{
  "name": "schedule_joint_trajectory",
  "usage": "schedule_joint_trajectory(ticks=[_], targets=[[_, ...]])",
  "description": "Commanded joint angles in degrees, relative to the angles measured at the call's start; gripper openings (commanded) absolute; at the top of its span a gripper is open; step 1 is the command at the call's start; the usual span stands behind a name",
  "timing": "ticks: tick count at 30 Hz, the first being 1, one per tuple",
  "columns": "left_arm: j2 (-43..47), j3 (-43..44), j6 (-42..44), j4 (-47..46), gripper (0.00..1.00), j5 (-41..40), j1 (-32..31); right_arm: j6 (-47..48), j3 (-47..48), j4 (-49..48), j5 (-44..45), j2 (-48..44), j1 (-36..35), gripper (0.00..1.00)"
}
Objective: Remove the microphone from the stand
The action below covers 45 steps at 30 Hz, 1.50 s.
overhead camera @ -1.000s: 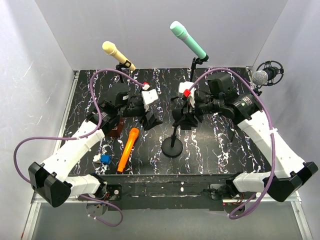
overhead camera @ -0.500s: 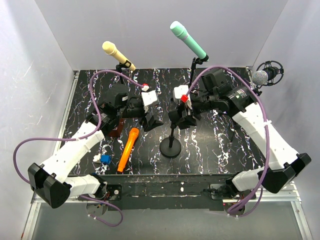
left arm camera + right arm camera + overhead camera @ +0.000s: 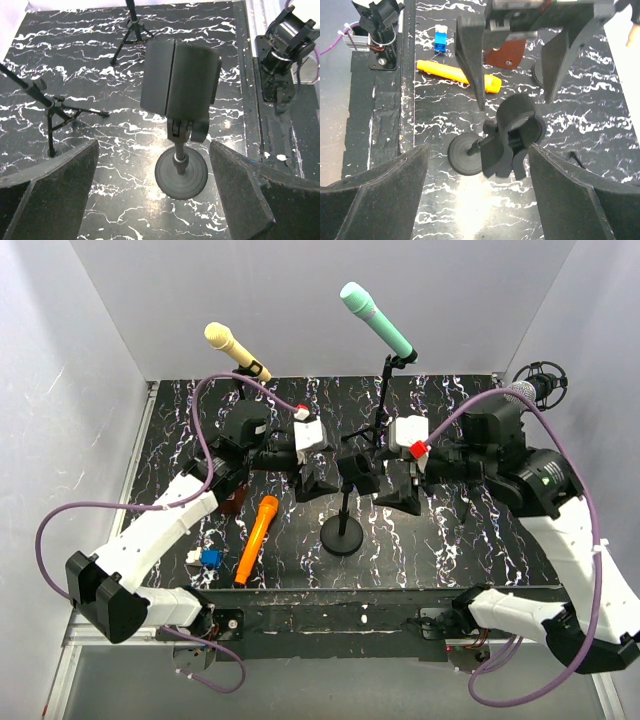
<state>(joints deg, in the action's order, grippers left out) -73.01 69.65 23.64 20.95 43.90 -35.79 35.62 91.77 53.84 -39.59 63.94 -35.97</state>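
Note:
A short black stand with a round base (image 3: 343, 536) stands mid-table, and its black clip (image 3: 357, 472) on top holds nothing. An orange microphone (image 3: 256, 538) lies flat on the table left of the stand. My left gripper (image 3: 318, 480) is open and empty just left of the clip. My right gripper (image 3: 400, 485) is open and empty just right of it. The left wrist view shows the clip (image 3: 180, 80) and base (image 3: 181, 174) beyond the open left gripper (image 3: 154, 150). The right wrist view shows the clip (image 3: 512, 135), the orange microphone (image 3: 455, 76) and the open right gripper (image 3: 479, 150).
A green microphone (image 3: 375, 320) and a yellow microphone (image 3: 235, 348) sit on tripod stands at the back. A silver microphone in a shock mount (image 3: 530, 390) is at the far right. A small blue object (image 3: 210, 558) and a brown piece (image 3: 232, 502) lie near the left arm.
My right gripper has pulled back to the right, away from the stand's clip. My left gripper has moved right, closer to the clip. The stand shifted slightly.

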Motion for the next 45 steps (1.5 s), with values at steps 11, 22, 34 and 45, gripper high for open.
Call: schedule_joint_trajectory(ticks=[11, 22, 34, 45], targets=[[-7.84, 16.22, -0.96, 5.86, 0.91, 9.1, -2.79, -18.12, -11.77, -4.44, 1.01, -7.07, 10.99, 0.86], [-14.52, 23.24, -1.67, 9.36, 0.62, 12.35, -3.5, -19.62, -15.83, -6.03, 1.36, -10.15, 13.38, 0.86], [-13.92, 25.11, -0.45, 7.98, 0.32, 0.58, -3.58, -17.69, -15.3, -6.38, 1.8, -7.96, 13.55, 0.84], [-10.84, 20.36, 0.89, 1.91, 0.33, -6.55, -3.58, -18.83, -15.48, -13.24, 1.62, -4.09, 13.47, 0.83]])
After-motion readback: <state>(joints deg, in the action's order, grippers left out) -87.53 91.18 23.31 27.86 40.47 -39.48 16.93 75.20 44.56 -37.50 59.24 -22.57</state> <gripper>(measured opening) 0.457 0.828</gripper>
